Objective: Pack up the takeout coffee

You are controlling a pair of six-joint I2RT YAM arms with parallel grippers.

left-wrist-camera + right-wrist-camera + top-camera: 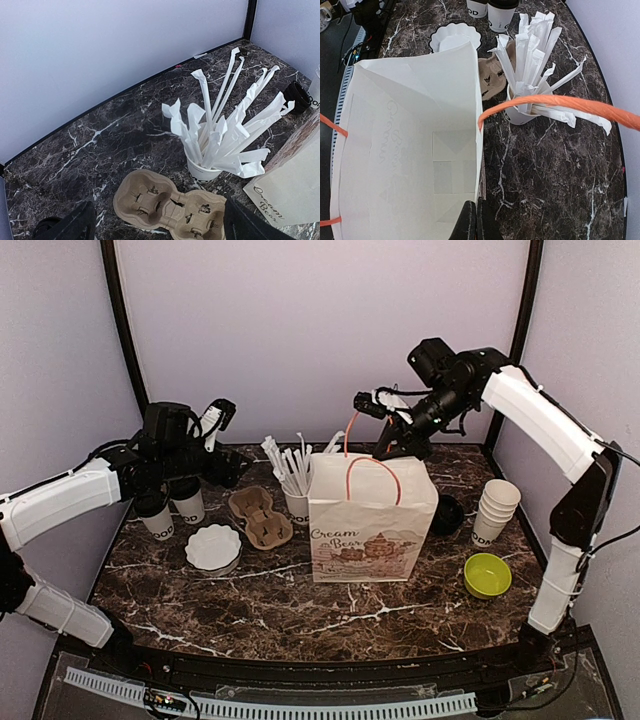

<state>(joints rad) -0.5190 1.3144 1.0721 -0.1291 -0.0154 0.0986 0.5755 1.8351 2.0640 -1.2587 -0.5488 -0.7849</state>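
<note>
White bag (pixel 372 525) stands upright mid-bench (pixel 300 610), with the right fingers (pixel 390 445) pinched shut at its back rim, right by the orange handles (pixel 372 462). Left fingers (pixel 226 470) are spread wide, hovering just above the two lidded cups (pixel 160 518) at back left. Carrier (pixel 260 517), plate (pixel 213 546) and straws (pixel 292 465) sit between cups and bag. Cup stack (pixel 495 510) and green bowl (pixel 487 575) are off to the right.

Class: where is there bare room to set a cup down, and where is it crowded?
Bare marble runs along the near edge, between the white dish and green bowl, before the paper bag. Crowded: lidded cups, carrier, straw cup.
</note>
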